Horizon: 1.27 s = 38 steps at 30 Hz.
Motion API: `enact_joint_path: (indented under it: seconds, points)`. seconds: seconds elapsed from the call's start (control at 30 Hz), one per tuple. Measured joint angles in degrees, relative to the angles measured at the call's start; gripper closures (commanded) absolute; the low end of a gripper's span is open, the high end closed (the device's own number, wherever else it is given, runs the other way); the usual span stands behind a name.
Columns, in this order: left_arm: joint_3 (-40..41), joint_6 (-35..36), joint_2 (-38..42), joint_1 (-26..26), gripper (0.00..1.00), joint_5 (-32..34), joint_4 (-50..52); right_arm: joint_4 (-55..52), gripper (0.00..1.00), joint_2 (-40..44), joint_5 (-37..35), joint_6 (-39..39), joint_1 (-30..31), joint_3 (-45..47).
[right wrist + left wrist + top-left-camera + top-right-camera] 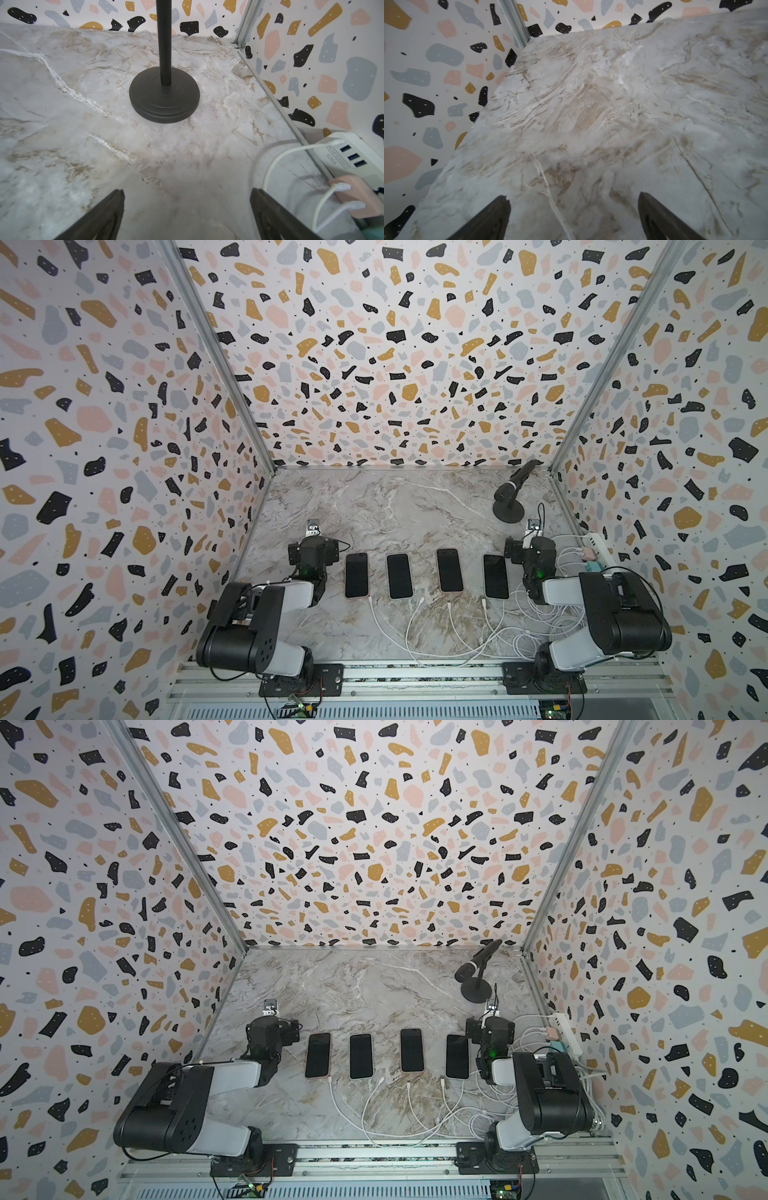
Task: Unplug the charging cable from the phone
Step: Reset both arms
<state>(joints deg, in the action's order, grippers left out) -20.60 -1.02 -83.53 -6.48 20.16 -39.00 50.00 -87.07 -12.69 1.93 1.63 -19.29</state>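
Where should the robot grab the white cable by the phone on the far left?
On the stiff plug end of the thin white cable, beside the black-screened, pink-edged phone. Come from above, jaws across it: it lies flat on the marble table, and the looping cord looks floppy. Whether it's plugged in is unclear.

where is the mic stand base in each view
In a top view: mic stand base toward the back right of the marble table.
In a top view: same spot.
Left wrist: not in it.
Right wrist: middle of the picture.
Shared landmark, except left wrist: white power strip by the side wall.
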Motion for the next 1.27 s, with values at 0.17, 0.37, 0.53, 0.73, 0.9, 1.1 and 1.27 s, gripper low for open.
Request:
enact_joint_path:
  seconds: [0.17,0.37,0.53,0.73,0.9,1.1,1.27]
  points:
    - [0.28,0.59,0.02,-0.57,0.00,-0.46,-3.56,1.27,0.00,0.00,-0.04,0.02,0.00,0.48]
    - [1.18,1.27,0.20,-1.90,0.00,0.87,-6.36,2.05,0.00,0.00,-0.15,0.02,0.00,0.66]
    - [1.22,1.49,0.20,-1.92,0.00,1.36,-6.58,2.32,0.00,0.00,-0.13,0.00,0.00,0.66]
    - [1.22,1.51,0.20,-1.92,0.00,1.38,-6.60,2.32,0.00,0.00,-0.15,0.00,0.00,0.66]
    - [1.22,1.51,0.20,-1.92,0.00,1.38,-6.60,2.32,0.00,0.00,-0.15,0.00,0.00,0.66]
    - [1.22,1.51,0.20,-1.92,0.00,1.36,-6.60,2.32,0.00,0.00,-0.13,0.00,0.00,0.66]
    - [1.22,1.53,0.17,-1.51,0.00,0.57,-6.51,2.32,0.00,0.00,-0.13,0.00,0.00,0.66]
